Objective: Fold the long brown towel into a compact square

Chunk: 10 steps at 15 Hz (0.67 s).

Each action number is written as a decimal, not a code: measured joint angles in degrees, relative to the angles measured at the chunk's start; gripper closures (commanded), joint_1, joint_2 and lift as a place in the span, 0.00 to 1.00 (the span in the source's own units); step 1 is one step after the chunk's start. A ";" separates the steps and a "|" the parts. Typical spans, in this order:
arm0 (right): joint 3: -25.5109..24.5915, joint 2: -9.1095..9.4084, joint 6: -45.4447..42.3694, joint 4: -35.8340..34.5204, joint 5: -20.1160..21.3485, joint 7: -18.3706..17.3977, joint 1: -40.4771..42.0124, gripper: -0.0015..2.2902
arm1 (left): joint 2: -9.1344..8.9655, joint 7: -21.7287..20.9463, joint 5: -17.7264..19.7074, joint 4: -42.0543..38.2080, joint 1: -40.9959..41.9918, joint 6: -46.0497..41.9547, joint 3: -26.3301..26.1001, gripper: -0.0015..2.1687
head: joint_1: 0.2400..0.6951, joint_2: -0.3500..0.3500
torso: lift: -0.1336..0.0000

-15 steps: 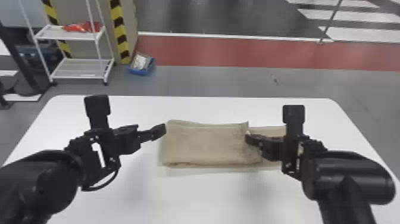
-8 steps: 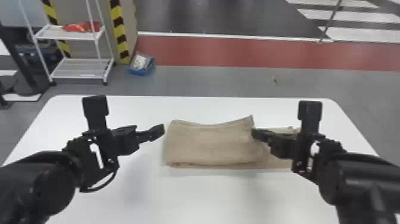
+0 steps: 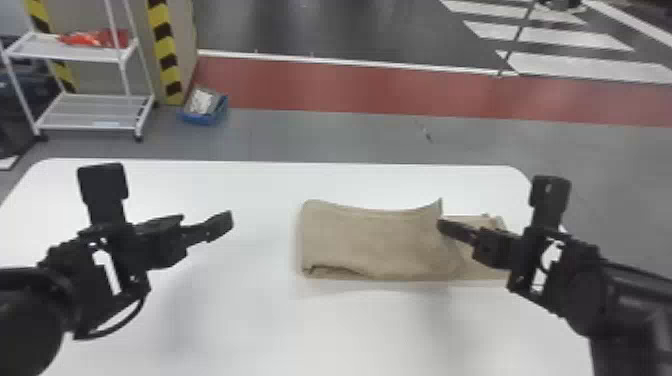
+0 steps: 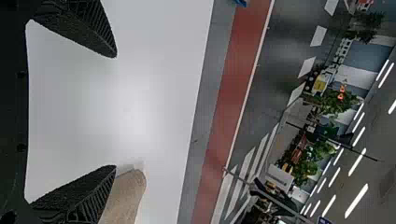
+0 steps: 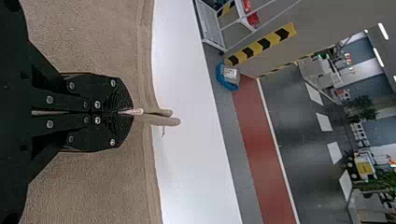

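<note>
In the head view the brown towel [image 3: 380, 242] lies partly folded on the table, its top layer raised at the right end over a lower layer that extends farther right. My right gripper [image 3: 441, 226] is at that raised edge. In the right wrist view the right gripper [image 5: 130, 112] is shut on a pinched bit of the towel [image 5: 107, 42]. My left gripper [image 3: 229, 220] is held over the table, left of the towel and apart from it. Seen from its own wrist, the left gripper [image 4: 116, 112] is open with nothing between its fingers, the towel [image 4: 125, 196] beyond one finger.
The white table [image 3: 240, 320] extends around the towel on all sides. Past its far edge stand a white shelf rack [image 3: 95, 112] and a blue bin [image 3: 202, 112] on the floor, beside a post with yellow and black stripes.
My right gripper has moved to the right and up, raising the edge of the towel's top layer with it. The left arm has stayed about where it was.
</note>
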 measured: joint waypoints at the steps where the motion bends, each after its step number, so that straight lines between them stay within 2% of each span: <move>1: 1.11 0.03 -1.06 0.23 0.07 0.05 0.32 0.51 | -0.16 0.18 -0.13 -0.04 -0.02 0.02 -0.21 0.01 | 1.00 0.28 | 0.07; 4: -0.09 -0.02 -1.72 -3.82 -2.90 0.05 1.49 0.51 | -0.10 0.36 -0.11 -0.19 0.31 0.43 -0.18 0.01 | 1.00 0.29 | 0.07; 6: -4.90 -1.03 -1.33 -6.74 -6.80 0.53 2.61 0.51 | 0.04 0.34 -0.10 -0.27 0.50 0.59 0.08 0.01 | 1.00 0.26 | 0.07; 8: -11.34 -2.97 -1.49 -7.03 -10.64 0.92 3.51 0.51 | 0.10 0.15 -0.08 -0.30 0.57 0.69 0.22 0.01 | 1.00 0.20 | 0.07; 9: -13.14 -4.54 -1.92 -4.78 -11.62 1.28 3.48 0.51 | 0.15 0.09 -0.07 -0.32 0.60 0.70 0.25 0.01 | 1.00 0.13 | 0.07; 10: -13.28 -5.81 -2.43 -2.28 -11.63 1.93 3.14 0.51 | 0.17 0.07 -0.12 -0.32 0.61 0.70 0.26 0.01 | 1.00 0.12 | 0.07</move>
